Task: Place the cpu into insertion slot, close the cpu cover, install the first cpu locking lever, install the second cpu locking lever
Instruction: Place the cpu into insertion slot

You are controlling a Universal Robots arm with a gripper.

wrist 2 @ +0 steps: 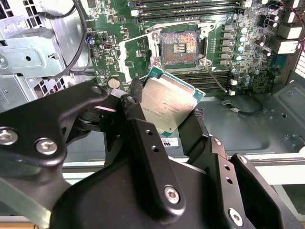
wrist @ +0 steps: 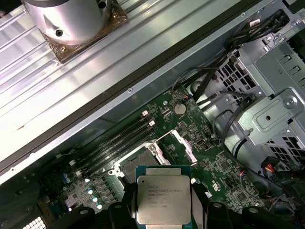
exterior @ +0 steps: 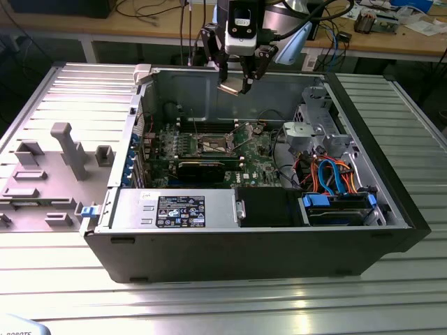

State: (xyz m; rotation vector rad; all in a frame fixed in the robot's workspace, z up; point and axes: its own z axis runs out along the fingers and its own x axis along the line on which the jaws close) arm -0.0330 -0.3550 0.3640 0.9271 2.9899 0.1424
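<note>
My gripper hangs above the open computer case, shut on the cpu, a small square chip with a silver-grey top and green edge. Both wrist views show the cpu pinched at two opposite edges between the black fingers. The chip is level and well above the green motherboard. The insertion slot lies bare on the board below, its dark centre exposed. The cpu cover stands swung open beside the slot.
A long black card sits just in front of the slot. A metal drive cage and orange and blue cables fill the exterior view's right of the case. A grey fixture tray lies outside the case on the exterior view's left.
</note>
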